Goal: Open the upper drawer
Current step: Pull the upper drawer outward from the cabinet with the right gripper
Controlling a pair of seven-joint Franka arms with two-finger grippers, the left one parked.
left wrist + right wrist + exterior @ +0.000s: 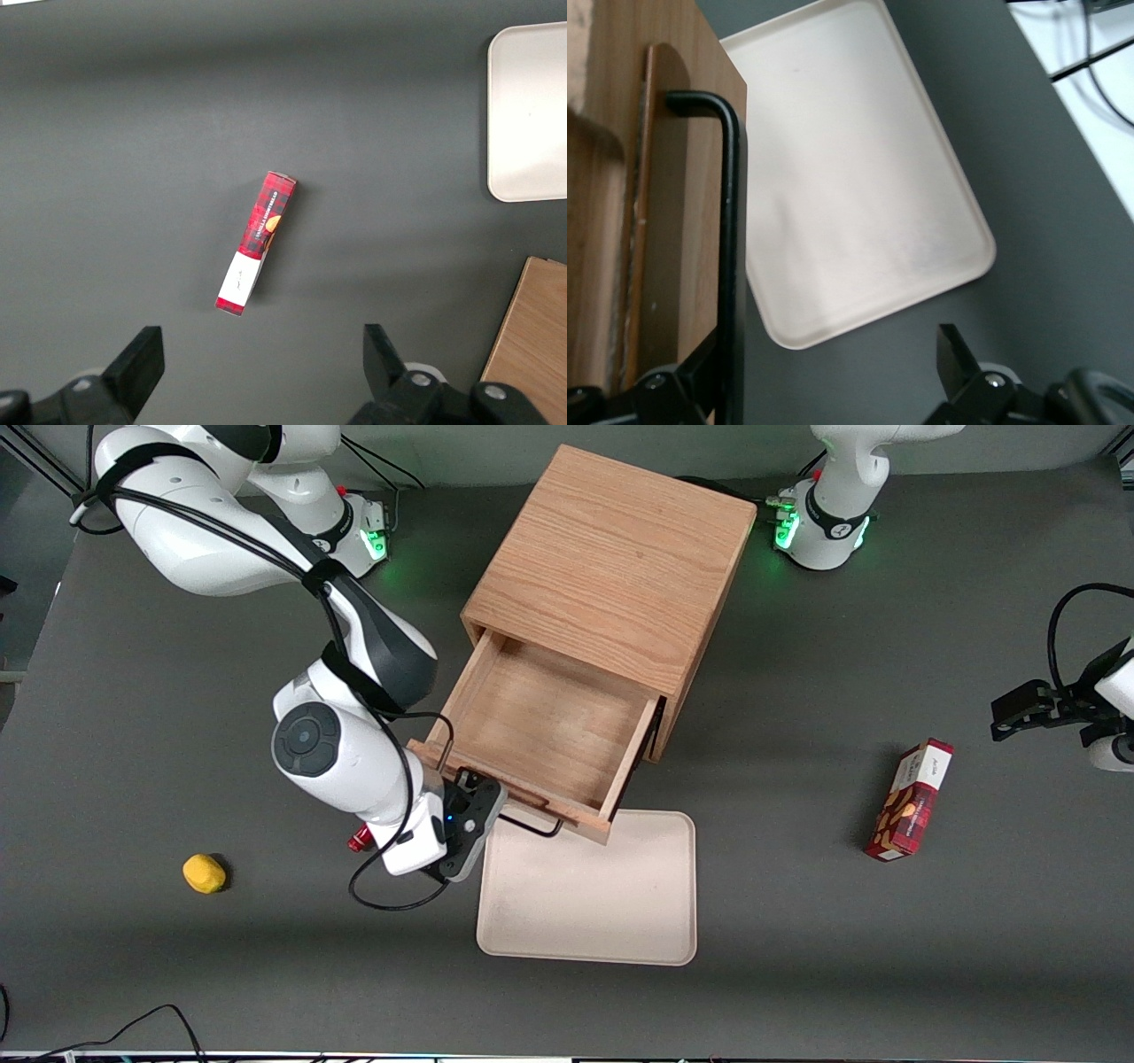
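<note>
1 oak cabinet (611, 567) stands on the dark table (797, 974). Its upper drawer (540, 726) is pulled well out toward the front camera, the wooden interior open to view with nothing seen in it. 1 thin black wire handle (731, 230) runs along the drawer front. The gripper (474, 824) sits at the handle's end toward the working arm's end of the table, just in front of the drawer face. In the right wrist view its jaws stand apart, 1 finger (678, 381) close against the handle bar and the other finger (957, 359) well clear over the table; nothing is clamped.

1 cream tray (589, 890) lies flat below the drawer front, nearer the front camera. 1 red snack box (910, 800) lies toward the parked arm's end. 1 small yellow object (204, 872) lies toward the working arm's end.
</note>
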